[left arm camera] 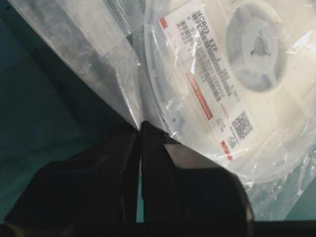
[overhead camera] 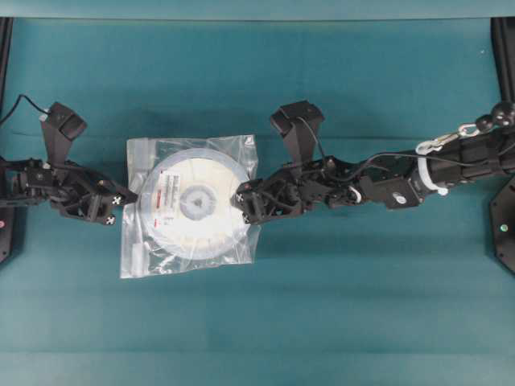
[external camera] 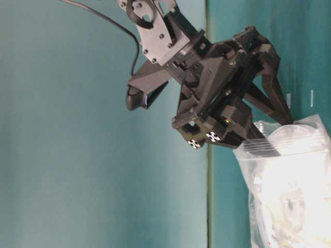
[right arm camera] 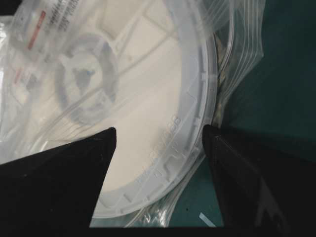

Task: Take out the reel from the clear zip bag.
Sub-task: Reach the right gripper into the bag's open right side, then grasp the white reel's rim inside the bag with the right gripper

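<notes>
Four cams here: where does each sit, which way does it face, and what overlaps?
Overhead: above, looking straight down on the table; both arms, bag, reel.
Table-level: low at the table edge, image turned sideways; one pincer at the bag's edge.
Left wrist: behind the shut left pincer pinching the bag edge.
Right wrist: behind the open right pincer straddling the reel's rim.
All four show the bagged reel.
</notes>
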`<action>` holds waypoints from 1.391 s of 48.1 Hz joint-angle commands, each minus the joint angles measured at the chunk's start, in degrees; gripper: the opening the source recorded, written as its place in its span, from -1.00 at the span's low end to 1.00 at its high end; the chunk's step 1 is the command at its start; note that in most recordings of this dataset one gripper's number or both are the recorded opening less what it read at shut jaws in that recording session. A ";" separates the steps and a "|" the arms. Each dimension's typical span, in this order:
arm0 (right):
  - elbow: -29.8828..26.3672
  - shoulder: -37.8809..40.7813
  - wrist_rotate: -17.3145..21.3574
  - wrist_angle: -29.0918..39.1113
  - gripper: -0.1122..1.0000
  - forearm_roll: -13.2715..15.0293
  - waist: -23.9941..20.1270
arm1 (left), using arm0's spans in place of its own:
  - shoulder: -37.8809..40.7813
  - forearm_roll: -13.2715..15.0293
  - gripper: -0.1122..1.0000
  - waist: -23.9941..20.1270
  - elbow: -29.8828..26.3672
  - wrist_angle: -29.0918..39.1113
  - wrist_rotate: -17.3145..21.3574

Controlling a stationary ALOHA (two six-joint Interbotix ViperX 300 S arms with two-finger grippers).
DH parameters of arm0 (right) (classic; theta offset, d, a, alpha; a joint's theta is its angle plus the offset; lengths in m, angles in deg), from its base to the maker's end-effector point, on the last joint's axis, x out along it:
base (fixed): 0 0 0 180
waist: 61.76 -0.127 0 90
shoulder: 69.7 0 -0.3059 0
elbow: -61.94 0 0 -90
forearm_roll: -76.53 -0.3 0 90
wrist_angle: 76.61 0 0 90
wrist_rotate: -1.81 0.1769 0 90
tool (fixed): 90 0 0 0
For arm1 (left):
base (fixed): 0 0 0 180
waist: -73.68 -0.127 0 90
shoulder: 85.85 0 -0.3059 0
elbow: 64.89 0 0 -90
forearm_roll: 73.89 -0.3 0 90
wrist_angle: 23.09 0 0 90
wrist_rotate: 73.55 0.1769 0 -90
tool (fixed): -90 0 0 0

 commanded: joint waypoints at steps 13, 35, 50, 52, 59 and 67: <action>-2.29 0.35 0.18 0.00 0.80 -0.09 -0.18 | 0.18 -0.09 -0.86 -0.09 -0.18 -0.09 0.18; -2.46 0.44 0.35 0.62 0.61 -0.18 -0.09 | 0.35 -0.09 -0.86 -0.09 -0.18 -0.09 0.18; -1.76 0.26 0.44 1.85 -0.36 -4.48 0.70 | 0.44 -0.09 -0.86 -0.09 -0.18 -0.09 0.18; -1.41 0.18 0.35 1.85 -0.45 -5.01 0.70 | 0.44 -0.09 -0.86 -0.09 -0.18 -0.09 0.18; -0.79 -0.09 0.35 1.76 -0.59 -5.80 0.70 | 0.44 -0.09 -0.86 -0.09 -0.18 -0.09 0.18; -0.44 -0.18 0.35 1.85 -0.59 -5.80 0.70 | 0.53 -0.09 -0.86 -0.09 -0.18 -0.09 0.18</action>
